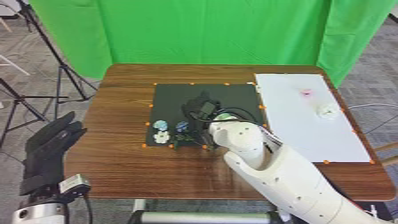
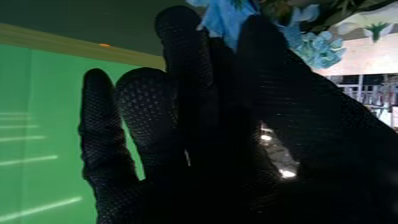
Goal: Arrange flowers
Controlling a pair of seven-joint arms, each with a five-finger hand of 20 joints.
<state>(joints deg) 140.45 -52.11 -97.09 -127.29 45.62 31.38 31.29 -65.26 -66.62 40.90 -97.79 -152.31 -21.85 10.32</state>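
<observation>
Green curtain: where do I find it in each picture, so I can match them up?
Head view: the green curtain hangs across the top, behind the wooden table.
Right wrist view: the green curtain is beside the fingers, with slivers between them.
Shared landmark: the black-gloved right robot hand.

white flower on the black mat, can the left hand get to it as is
Probably yes: the black-gloved left robot hand hangs at the left edge of the brown wooden table, and nothing seems to stand between it and the white flower.
</observation>
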